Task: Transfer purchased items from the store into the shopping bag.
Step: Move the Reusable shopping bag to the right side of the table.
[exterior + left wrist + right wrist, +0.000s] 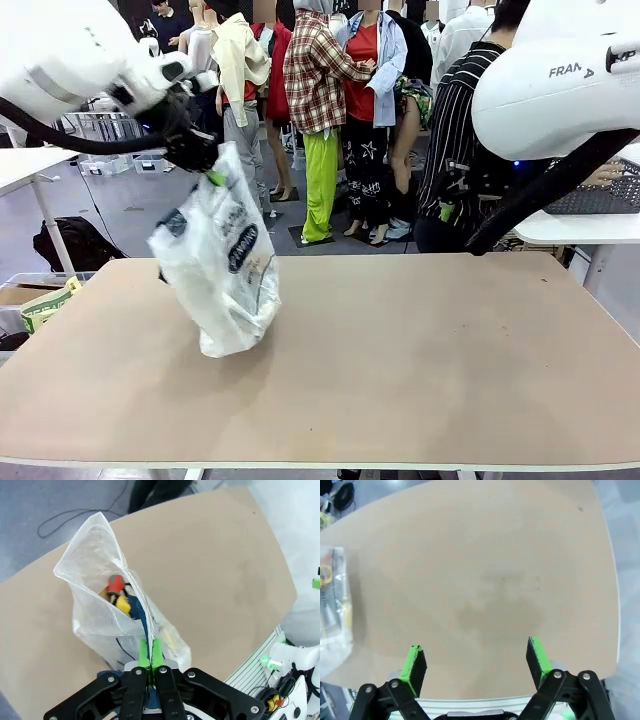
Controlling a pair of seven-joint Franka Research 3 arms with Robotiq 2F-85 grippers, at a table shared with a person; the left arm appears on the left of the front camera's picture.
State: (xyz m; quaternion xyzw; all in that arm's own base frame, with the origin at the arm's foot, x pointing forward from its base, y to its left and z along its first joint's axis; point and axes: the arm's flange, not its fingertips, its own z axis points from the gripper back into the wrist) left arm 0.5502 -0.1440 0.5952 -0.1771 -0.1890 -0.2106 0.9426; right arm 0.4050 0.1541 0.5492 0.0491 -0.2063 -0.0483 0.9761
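Left gripper (151, 656): your left wrist view shows the green pads (144, 655) pinched together on the navy strap (140, 617) of the bag (100, 575). In the front view the same gripper (205, 165) holds the bag's top up high at the left.
Right gripper (477, 661): your right wrist view has its fingers spread wide, nothing between them, above bare table (485, 570).
Bag from the front: the bag (220, 265) hangs crumpled, with dark lettering on its side and its bottom resting on the table (400, 370) left of centre.
Bag from above: you see into the open mouth only from the left wrist. A red piece (116, 584) and a yellow item (123, 605) lie inside beside the strap.
Bag from the right wrist: the bag (334, 610) sits at the left edge, well apart from that gripper, with yellow showing through the plastic.
Table: tan, smooth, with a faint darker smudge near the middle.
Room: a person in a striped top (460, 150) stands at the far side, and a white desk with a keyboard (600, 195) is on the right.
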